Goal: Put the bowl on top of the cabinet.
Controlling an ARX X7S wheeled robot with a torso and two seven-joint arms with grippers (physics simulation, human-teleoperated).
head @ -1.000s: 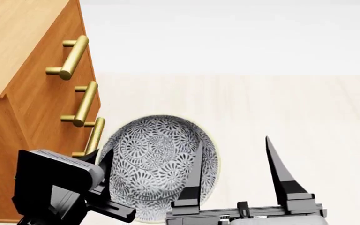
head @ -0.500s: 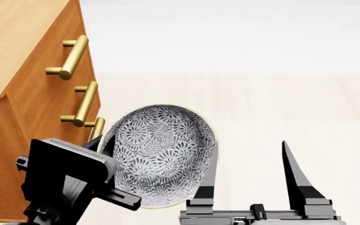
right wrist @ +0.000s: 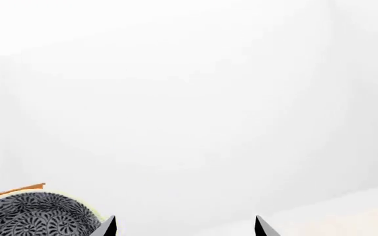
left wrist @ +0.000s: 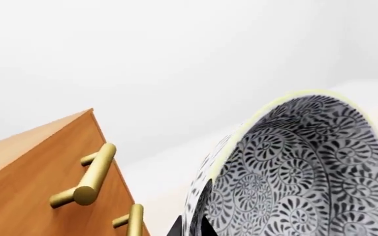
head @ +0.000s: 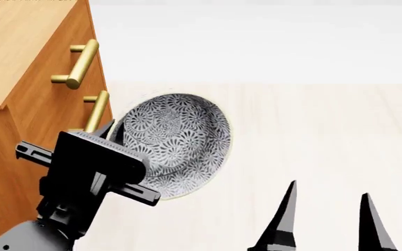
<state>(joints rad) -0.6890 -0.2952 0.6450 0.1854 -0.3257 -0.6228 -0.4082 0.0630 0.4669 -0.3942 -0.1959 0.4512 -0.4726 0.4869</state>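
The bowl [head: 176, 138], white with dense grey-black flower motifs, hangs tilted in the air in front of the cabinet's drawers. My left gripper [head: 113, 137] is shut on its rim at the side nearest the cabinet; in the left wrist view the two dark tips of the left gripper [left wrist: 192, 229] pinch the bowl [left wrist: 300, 172] wall. The orange-brown cabinet [head: 30, 130] stands at the left, its lighter top [head: 16, 47] higher than the bowl. My right gripper [head: 326, 191] is open and empty, low and to the right of the bowl, apart from it.
Brass bar handles [head: 80, 64] stick out from the cabinet front close to the bowl's rim. Pale wood floor [head: 313, 130] stretches to the right and behind. The right wrist view shows the bowl [right wrist: 35, 215] beside its open right gripper [right wrist: 183, 222].
The left gripper has lifted the bowl higher and toward the cabinet, tilting it more. The right gripper has dropped back down and to the right, away from the bowl.
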